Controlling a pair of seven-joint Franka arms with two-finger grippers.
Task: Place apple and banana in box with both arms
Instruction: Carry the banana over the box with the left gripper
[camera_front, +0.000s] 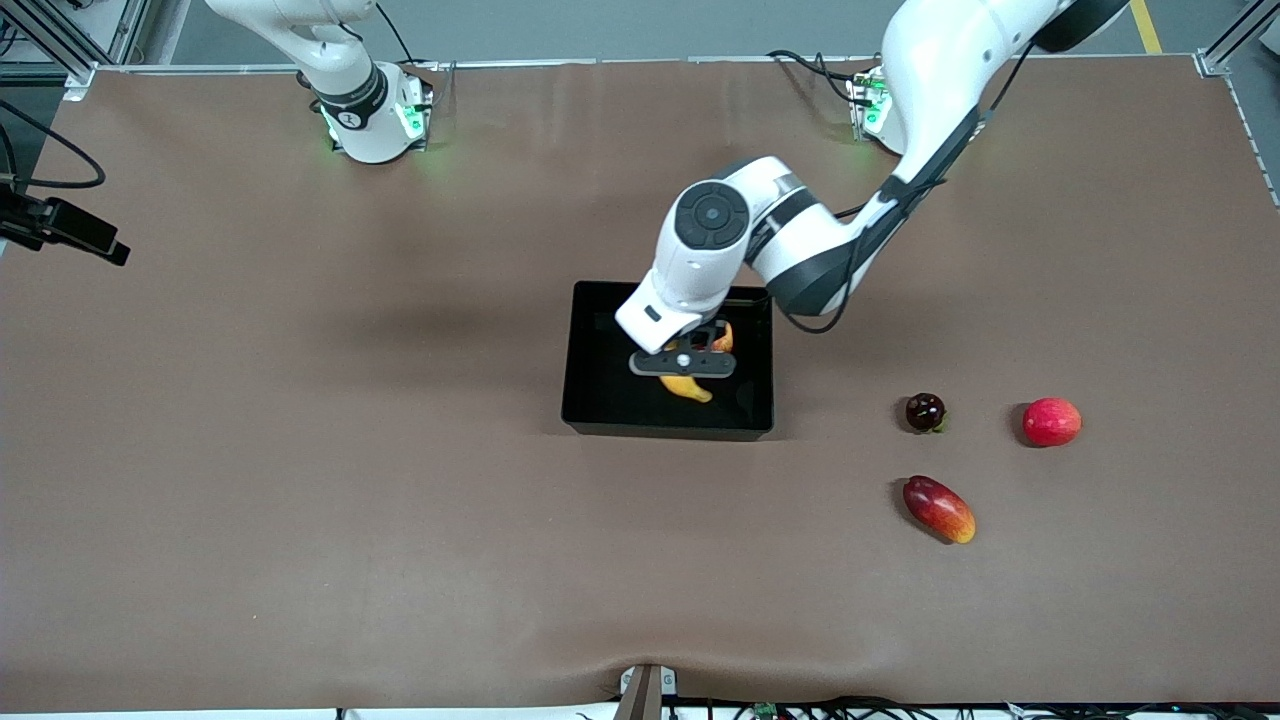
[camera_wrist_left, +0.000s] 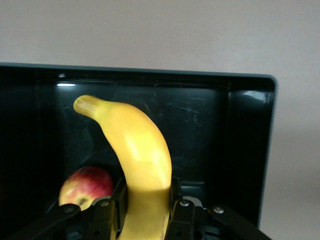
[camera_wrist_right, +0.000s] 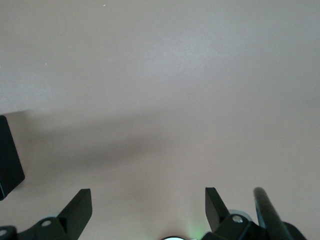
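While gripping: the left gripper (camera_wrist_left: 145, 212) is above the box (camera_front: 590, 400), fingers clamped on the banana (camera_wrist_left: 140, 160).
Banana: held above the box, its stem end free of the fingers.
Apple (camera_wrist_left: 86, 186): on the box floor, lower than the banana.
Right gripper (camera_wrist_right: 148, 207): fingers spread, holding nothing, waiting over bare table (camera_wrist_right: 165, 85).
Mango-like fruit (camera_front: 938, 509): outside the box, toward the left arm's end.
Round red fruit (camera_front: 1051, 421): also outside, toward that same end.
Dark fruit (camera_front: 925, 412): between the box and the round red fruit.
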